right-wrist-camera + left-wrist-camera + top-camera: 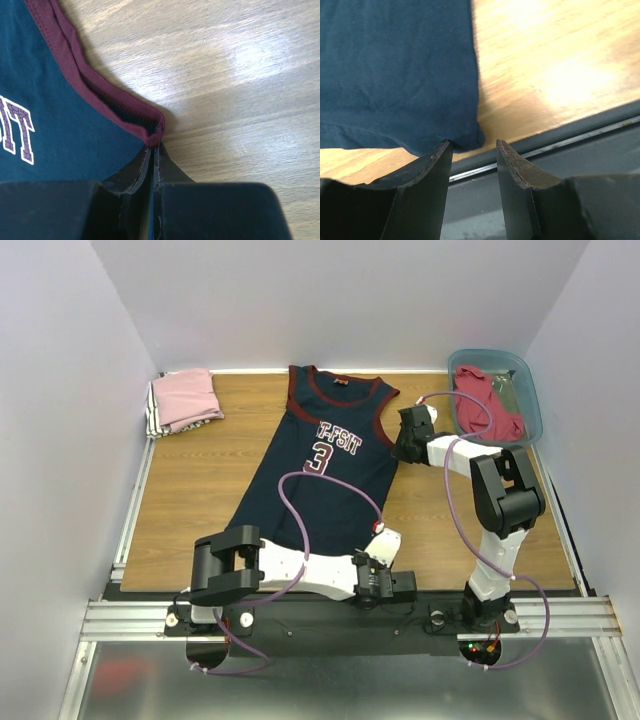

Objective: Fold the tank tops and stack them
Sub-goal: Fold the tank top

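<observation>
**A:** What lies where?

**B:** On the table (200, 502) the jersey (320, 475) is spread flat, front up, neck away from the arms. The bin (527, 380) stands just right of its shoulder with a red top (482, 402) in it. A pink top (186, 395) sits folded well to the left of that shoulder.

**A:** So which step is this?

**B:** I judge it the start of the jersey's first fold, taking hold of its right edge. The right gripper (156, 144) has its fingers closed almost to touching, and it looks to pinch the maroon trim (100, 95) at the right armhole. The left gripper (472, 145) is open and holds nothing. One tip touches the near right hem corner (469, 136); the other is off the cloth, over the table's edge.

**A:** And next?

**B:** The left one needs to shift toward the jersey until that corner sits between its fingers, then close. After that both should lift together and carry the right edge across toward the left one, evenly, so the cloth doesn't skew.
</observation>
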{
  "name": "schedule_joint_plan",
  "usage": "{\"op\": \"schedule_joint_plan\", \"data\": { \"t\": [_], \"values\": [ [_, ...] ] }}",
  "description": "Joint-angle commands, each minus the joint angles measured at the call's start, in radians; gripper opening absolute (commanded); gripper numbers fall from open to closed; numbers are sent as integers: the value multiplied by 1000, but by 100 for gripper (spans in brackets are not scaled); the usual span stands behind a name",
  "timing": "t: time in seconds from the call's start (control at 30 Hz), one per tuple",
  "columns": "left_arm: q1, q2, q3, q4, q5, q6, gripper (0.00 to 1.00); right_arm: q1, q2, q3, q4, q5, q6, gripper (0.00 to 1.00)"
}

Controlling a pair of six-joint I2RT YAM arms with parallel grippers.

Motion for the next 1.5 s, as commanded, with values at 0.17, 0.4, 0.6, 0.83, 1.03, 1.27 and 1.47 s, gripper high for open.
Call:
{"op": "schedule_joint_plan", "data": {
  "t": [0.17, 0.4, 0.6, 0.83, 1.03, 1.27, 1.47],
  "values": [
    [30, 28, 11, 29, -39, 45, 48, -9, -6, 26, 44, 5, -19, 4],
    [40, 55, 3, 75, -25, 59, 41, -11, -5, 37, 42, 8, -25, 4],
    [47, 52, -5, 70, -26, 54, 17, -16, 2, 45, 42, 14, -31, 3],
    [33, -69, -46, 73, 38, 99, 0, -60, 25, 95, 42, 31, -42, 0],
    [27, -172, -118, 186, 218, 183, 0, -81, 49, 164, 35, 31, -46, 0],
    [26, -248, -161, 272, 349, 228, 0, -88, 26, 161, 29, 69, -75, 0],
    [36, -279, -173, 372, 447, 277, 0, -108, -37, 144, 26, 94, -100, 0]
  ]
}}
